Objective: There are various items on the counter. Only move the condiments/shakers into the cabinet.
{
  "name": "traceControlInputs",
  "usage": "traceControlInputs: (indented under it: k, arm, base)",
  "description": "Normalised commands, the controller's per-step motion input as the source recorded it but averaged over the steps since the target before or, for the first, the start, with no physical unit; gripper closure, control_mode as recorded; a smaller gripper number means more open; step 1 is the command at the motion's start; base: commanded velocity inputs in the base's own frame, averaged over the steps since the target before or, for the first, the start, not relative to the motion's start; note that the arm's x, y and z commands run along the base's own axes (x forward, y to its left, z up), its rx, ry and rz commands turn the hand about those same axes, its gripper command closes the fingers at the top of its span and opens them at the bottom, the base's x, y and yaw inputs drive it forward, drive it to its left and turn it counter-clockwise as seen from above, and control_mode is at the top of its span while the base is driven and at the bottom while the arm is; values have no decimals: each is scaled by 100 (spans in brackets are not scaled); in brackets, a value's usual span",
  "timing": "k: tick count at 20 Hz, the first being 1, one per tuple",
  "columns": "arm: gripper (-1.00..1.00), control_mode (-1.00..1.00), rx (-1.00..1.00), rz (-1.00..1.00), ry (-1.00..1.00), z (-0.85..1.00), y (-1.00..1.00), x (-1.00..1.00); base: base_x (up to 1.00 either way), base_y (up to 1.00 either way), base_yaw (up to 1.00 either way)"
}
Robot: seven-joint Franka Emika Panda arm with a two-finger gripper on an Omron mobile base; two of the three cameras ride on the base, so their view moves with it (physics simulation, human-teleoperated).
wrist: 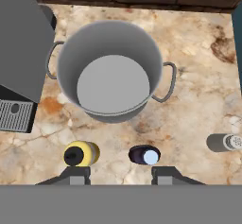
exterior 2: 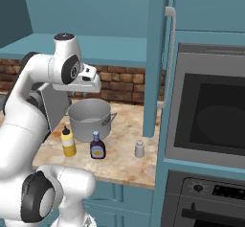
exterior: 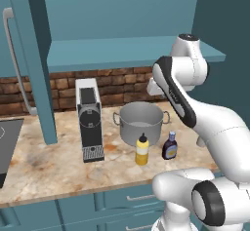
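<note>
Three condiments stand on the marbled counter (exterior: pixel 49 162) in front of a steel pot (wrist: pixel 111 72): a yellow squeeze bottle (exterior: pixel 142 149) (exterior 2: pixel 68 142) (wrist: pixel 81 153), a dark brown sauce bottle (exterior: pixel 170 147) (exterior 2: pixel 97 147) (wrist: pixel 144 155) with a blue cap, and a small grey-white shaker (exterior 2: pixel 139 149) (wrist: pixel 224 142) further right. My gripper (wrist: pixel 120 176) hangs high above the pot and bottles, looking straight down. It is open, with nothing between its fingers. The teal cabinet shelf (exterior: pixel 122 52) (exterior 2: pixel 95 46) runs above the brick wall.
A black-and-white coffee machine (exterior: pixel 89 120) (wrist: pixel 19 53) stands left of the pot (exterior: pixel 140 123) (exterior 2: pixel 89 118). Open cabinet doors (exterior: pixel 34 64) (exterior 2: pixel 155 53) hang down on both sides of the shelf. A built-in oven (exterior 2: pixel 210 120) fills the right, and a dark cooktop (exterior: pixel 7 142) lies at the far left.
</note>
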Motion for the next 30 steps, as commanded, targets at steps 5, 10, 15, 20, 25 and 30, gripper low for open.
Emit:
traceControlInputs:
  k: [5, 10, 15, 20, 25, 30]
  arm:
    - [-100, -100, -1, 0, 0, -19, 0, -13]
    - [-100, -100, 0, 0, 8, -88, -13, -50]
    - [-100, -100, 2, -1, 5, -100, -48, -47]
    - [-100, -100, 1, 0, -7, -51, -25, -11]
    - [-100, -100, 0, 0, -10, -19, 0, 3]
    - [-100, -100, 0, 0, -2, -25, 0, 1]
  base:
    - [0, 0, 0]
    - [0, 0, 0]
    - [0, 0, 0]
    - [0, 0, 0]
    - [0, 0, 0]
    - [0, 0, 0]
